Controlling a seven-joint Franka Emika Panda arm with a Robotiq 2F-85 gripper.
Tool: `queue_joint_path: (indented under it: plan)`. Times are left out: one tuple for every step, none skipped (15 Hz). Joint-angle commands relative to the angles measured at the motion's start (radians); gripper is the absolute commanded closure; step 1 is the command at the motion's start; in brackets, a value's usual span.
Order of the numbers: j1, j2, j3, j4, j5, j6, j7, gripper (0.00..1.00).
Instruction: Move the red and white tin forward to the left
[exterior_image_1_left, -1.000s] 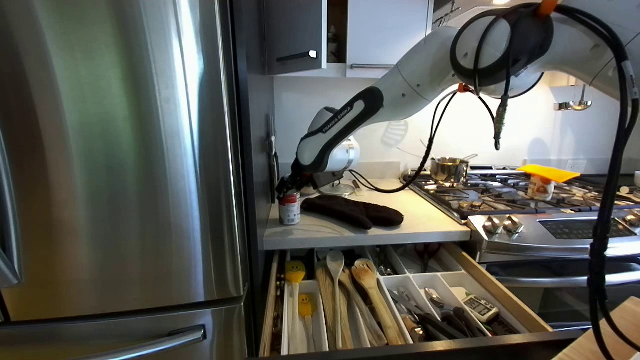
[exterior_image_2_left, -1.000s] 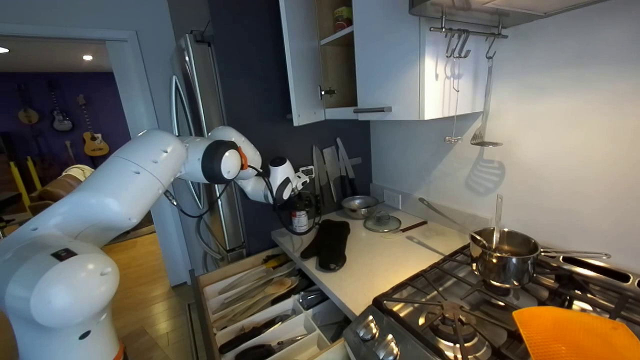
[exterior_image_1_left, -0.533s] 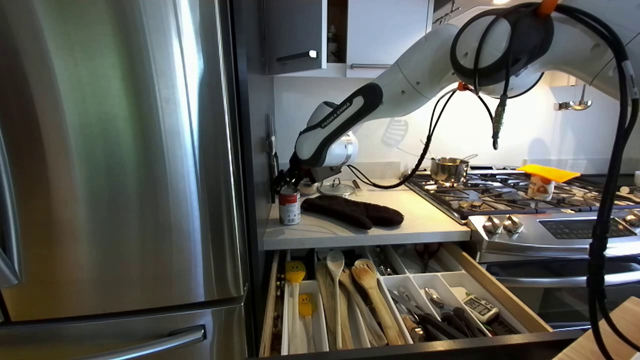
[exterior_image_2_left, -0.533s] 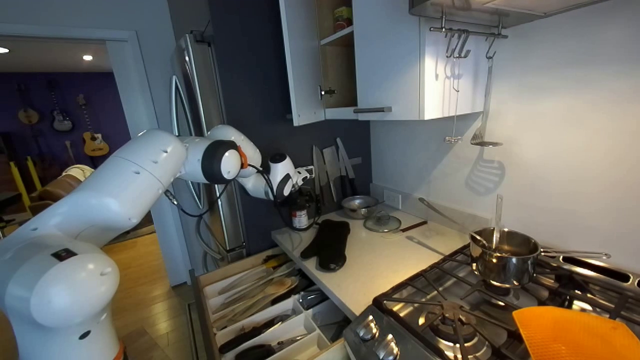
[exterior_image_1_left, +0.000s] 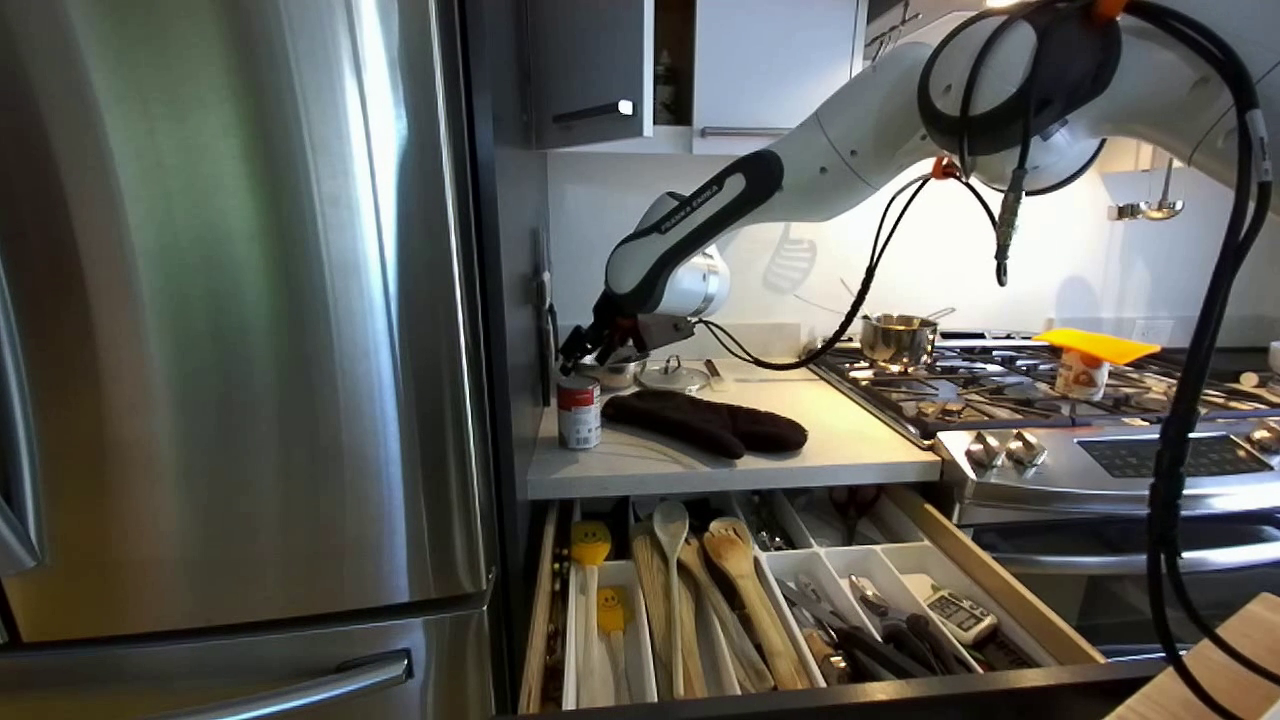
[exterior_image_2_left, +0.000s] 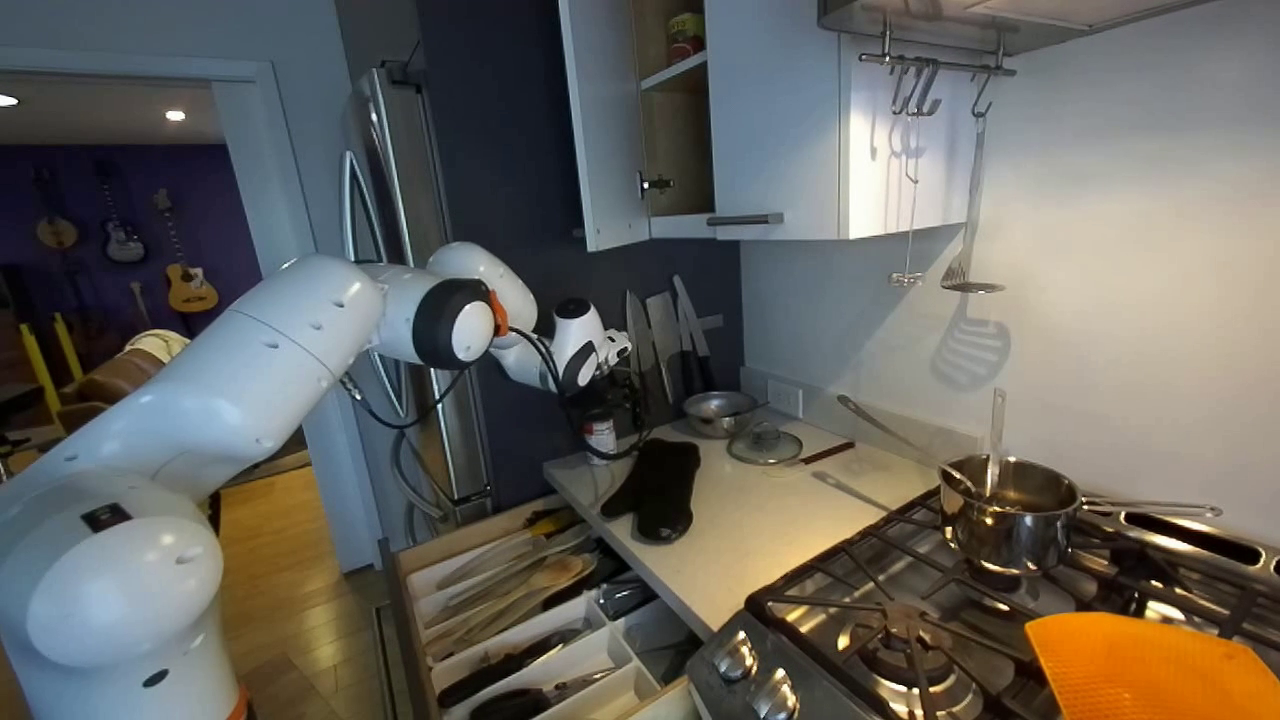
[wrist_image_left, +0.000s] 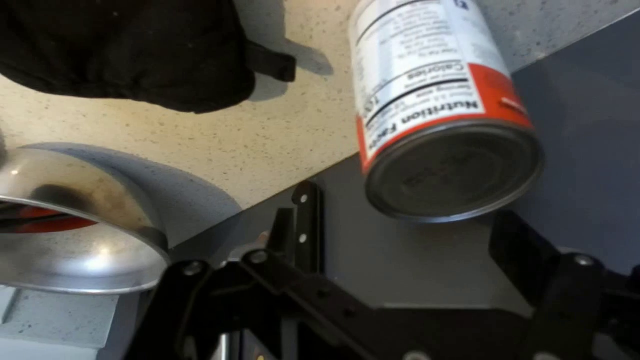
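Gripper lifts off tin since earlier frame; jaws apart, nothing held. Tin stands upright just below. Likely retreat after release; next: back clear, no nudging.

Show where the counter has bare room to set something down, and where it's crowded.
Widest bare stretch: the countertop between the oven mitt, glass lid and stove. A smaller patch lies among mitt, red and white tin and metal bowl. Crowded: the tin's corner, with end effector and dark wall close by.
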Motion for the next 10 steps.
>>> queue_joint_path:
  plan:
    - [-0.065,-0.088,0.027,-0.101,0.001,-0.079,-0.043,0.00]
    - [-0.087,-0.112,0.039,-0.127,0.008,-0.104,-0.063,0.00]
    - [-0.125,-0.140,0.074,-0.159,0.026,-0.138,-0.101,0.00]
    - [-0.161,-0.164,0.105,-0.185,0.048,-0.159,-0.137,0.00]
    - [-0.197,-0.199,0.126,-0.222,0.068,-0.194,-0.169,0.00]
    - [-0.211,-0.236,0.113,-0.256,0.076,-0.228,-0.164,0.00]
    - [-0.227,-0.271,0.104,-0.287,0.088,-0.262,-0.168,0.00]
    - [-0.245,-0.307,0.097,-0.326,0.105,-0.288,-0.172,0.00]
    - [-0.254,-0.341,0.079,-0.358,0.116,-0.319,-0.169,0.00]
    - [-0.265,-0.379,0.063,-0.402,0.126,-0.342,-0.169,0.00]
